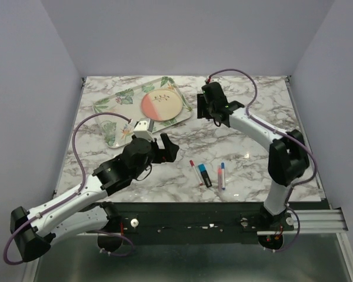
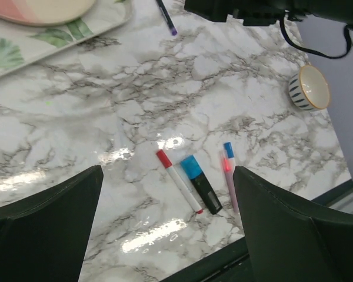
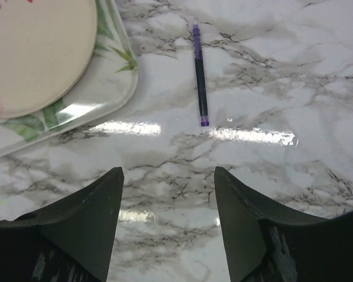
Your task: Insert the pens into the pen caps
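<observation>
I read left gripper (image 1: 166, 147) wide open, empty. Right gripper (image 3: 169, 173) open too, nothing held, navy pen (image 3: 200, 82) on table (image 3: 294, 76) just ahead.

The navy pen (image 2: 166, 17) is cut off at the top edge; the plate (image 3: 29, 53) seems mostly cropped.

A robot lab booth: plain lavender walls (image 1: 182, 35) box in a marble-patterned counter (image 1: 247, 170), metal mounting rail (image 1: 317, 218) at the frame's bottom.
</observation>
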{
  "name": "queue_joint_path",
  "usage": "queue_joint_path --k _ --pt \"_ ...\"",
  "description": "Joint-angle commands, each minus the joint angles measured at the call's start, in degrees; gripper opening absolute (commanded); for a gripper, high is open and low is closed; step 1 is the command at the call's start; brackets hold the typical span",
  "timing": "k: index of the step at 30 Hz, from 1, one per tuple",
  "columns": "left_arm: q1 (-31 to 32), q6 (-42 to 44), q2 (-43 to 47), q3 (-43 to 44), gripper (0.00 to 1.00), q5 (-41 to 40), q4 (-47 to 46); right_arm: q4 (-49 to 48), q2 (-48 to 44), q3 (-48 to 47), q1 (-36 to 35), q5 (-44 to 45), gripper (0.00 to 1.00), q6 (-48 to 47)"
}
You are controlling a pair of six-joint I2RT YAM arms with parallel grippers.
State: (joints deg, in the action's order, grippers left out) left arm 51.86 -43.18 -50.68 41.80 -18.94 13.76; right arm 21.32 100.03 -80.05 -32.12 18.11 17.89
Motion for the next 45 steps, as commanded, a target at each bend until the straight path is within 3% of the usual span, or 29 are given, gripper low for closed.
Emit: queue_joint_path --k 1,7,24,30,32,37,40,45 --pt "-0.18 11.44 3.04 2.93 0.99 -9.61 6.80 4.95 11.83 -12.04 2.15 0.26 0.68 -2.60" --pt "-0.35 13.03 4.79 4.25 0.99 -10.33 9.45 10.93 25.03 -24.79 4.78 -0.53 0.61 -0.84" --pt "-0.35 14.44 8.14 4.34 0.99 -10.68 8.21 14.45 34.35 -29.81 7.60 -6.77 0.50 -0.05" --pt "-0.26 14.35 8.22 4.60 0.99 -11.29 8.21 17.00 35.50 -31.39 7.60 -6.33 0.36 -0.75" --pt "-0.35 14.44 8.22 4.78 0.99 -12.08 8.39 17.87 35.59 -31.66 7.60 -6.16 0.25 -0.75" --pt "-0.26 14.44 8.93 4.78 0.99 -13.93 8.92 18.32 34.97 -30.78 7.60 -6.42 0.01 -1.36" --pt "-0.35 13.74 9.28 4.34 0.99 -13.85 9.09 17.88 32.96 -28.33 7.60 -7.38 0.01 -1.81" --pt "-0.44 11.37 8.84 2.50 0.99 -11.48 8.13 9.90 24.18 -14.22 7.60 -13.34 0.01 -2.77"
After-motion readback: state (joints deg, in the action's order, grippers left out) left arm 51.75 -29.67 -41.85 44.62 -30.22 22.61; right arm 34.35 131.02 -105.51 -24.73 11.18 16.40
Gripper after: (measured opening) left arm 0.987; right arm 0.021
